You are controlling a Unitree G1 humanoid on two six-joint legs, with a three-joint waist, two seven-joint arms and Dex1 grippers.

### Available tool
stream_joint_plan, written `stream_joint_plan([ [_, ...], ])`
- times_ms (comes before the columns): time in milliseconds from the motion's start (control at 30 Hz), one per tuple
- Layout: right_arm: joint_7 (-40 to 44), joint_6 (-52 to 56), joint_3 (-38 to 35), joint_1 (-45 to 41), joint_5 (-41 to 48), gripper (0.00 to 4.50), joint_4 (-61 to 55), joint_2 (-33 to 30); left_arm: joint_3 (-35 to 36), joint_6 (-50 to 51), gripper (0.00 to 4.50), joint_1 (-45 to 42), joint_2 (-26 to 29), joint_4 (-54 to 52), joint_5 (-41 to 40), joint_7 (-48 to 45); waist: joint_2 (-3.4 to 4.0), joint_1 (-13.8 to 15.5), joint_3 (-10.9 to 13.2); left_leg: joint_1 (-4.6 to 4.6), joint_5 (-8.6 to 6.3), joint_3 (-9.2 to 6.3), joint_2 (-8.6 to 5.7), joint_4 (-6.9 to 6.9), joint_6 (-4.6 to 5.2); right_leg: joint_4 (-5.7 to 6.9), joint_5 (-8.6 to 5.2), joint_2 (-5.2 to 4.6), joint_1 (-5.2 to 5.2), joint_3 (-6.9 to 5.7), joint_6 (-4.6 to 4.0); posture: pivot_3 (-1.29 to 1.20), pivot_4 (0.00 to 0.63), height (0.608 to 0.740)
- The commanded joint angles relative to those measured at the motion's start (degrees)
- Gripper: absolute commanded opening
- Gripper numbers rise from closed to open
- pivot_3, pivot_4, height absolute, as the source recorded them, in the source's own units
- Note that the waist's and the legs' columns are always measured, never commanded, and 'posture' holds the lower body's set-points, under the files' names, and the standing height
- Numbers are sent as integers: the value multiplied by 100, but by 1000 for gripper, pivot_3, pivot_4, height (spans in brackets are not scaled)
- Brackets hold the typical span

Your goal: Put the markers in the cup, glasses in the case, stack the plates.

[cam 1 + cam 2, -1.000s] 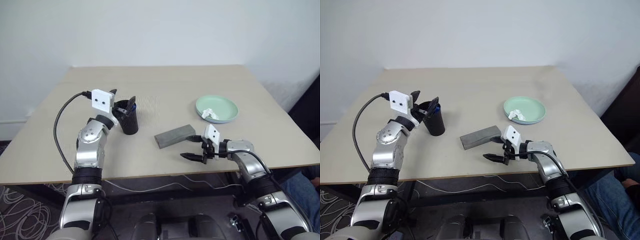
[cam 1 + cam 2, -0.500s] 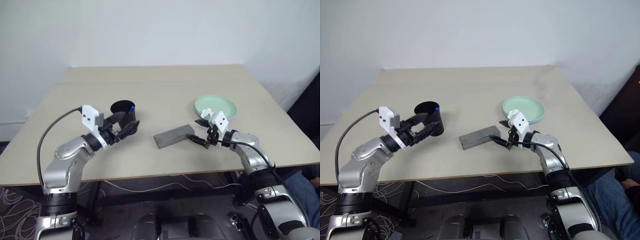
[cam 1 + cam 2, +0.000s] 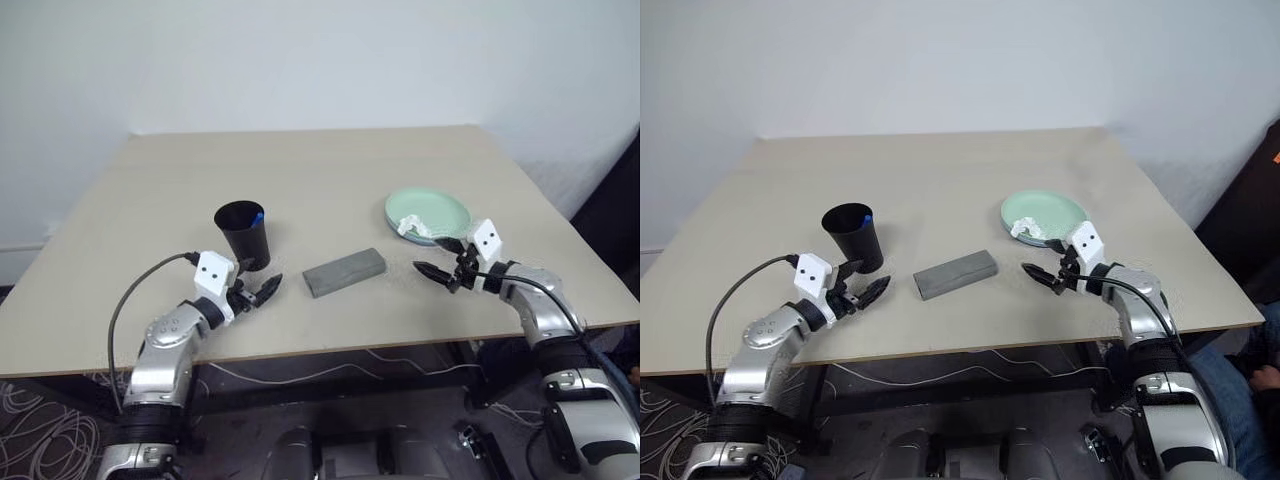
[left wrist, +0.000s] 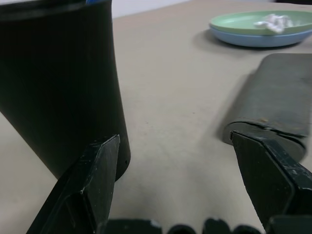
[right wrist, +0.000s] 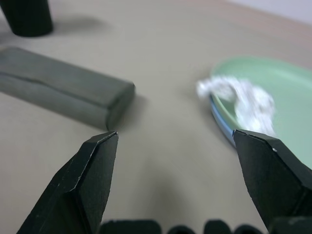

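Observation:
The black cup (image 3: 243, 232) stands left of centre, and the blue cap of a marker (image 3: 257, 214) peeks over its rim. The grey case (image 3: 344, 272) lies shut in the middle; the glasses are hidden. Right of it the mint green plate (image 3: 428, 210) sits stacked on the light blue plate (image 4: 253, 39). My left gripper (image 3: 262, 282) is open, low over the table, just in front of the cup. My right gripper (image 3: 432, 262) is open between the case and the plates, holding nothing.
A white crumpled scrap (image 5: 239, 95) lies on the green plate at its near rim. The beige table (image 3: 330, 170) stretches bare behind the objects. A wall stands behind it. The table's front edge runs just below both grippers.
My left gripper has dropped from above the cup's rim to table level in front of the cup. My right gripper has swung right, from the case's near side towards the plates.

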Motion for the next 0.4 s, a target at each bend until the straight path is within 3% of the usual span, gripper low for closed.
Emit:
stream_joint_plan([
  [33,-62,-181,-246,-163,75,4083,193,-145,33,-284,3817,-117,-119,-46,129,245,-1,0,0,0,0,1,0,2,0,0,0,0,1,0,0,0,0,738],
  [400,24,55,-261,47,98,4083,-155,-233,-55,-474,3817,13,-389,-89,408,630,0,0,0,2,0,-8,0,7,0,2,1,0,5,-5,2,0,0,738],
])
